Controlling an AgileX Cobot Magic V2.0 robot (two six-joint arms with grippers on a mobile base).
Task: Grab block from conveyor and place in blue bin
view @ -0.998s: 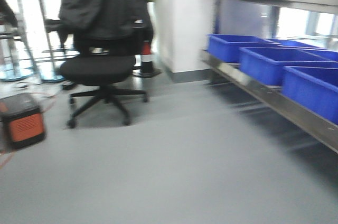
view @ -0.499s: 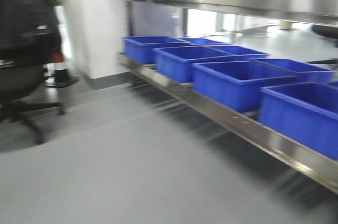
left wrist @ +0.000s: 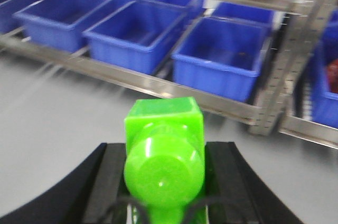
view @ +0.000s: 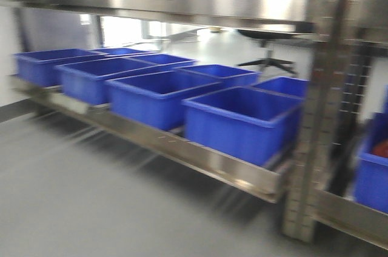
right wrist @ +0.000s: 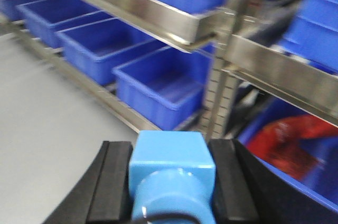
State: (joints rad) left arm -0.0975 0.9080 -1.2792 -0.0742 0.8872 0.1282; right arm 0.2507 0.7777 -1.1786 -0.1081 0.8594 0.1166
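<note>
Blue plastic fills the right gripper (right wrist: 171, 179). The block (right wrist: 171, 163), a light-blue cube with its round stud facing back toward the wrist camera, is pinched between the two black fingers (right wrist: 113, 182), one on each side face. As a cube it has no long axis to line up. The left gripper (left wrist: 165, 182) is likewise closed, on a green block (left wrist: 165, 139).

Ahead of the right gripper and a little to its left, an open blue bin (right wrist: 148, 102) stands on the lower level of a steel rack (right wrist: 158, 20). Its inside looks empty, and more bins run in a row farther left. To the gripper's right, past the upright post (right wrist: 217, 86), another bin holds a red object (right wrist: 296, 134).

The upper shelf overhangs the row, so the release probably calls for reaching forward and in beneath it, not down from above. Despite the blur, the right arm is nearer to the rack.
</note>
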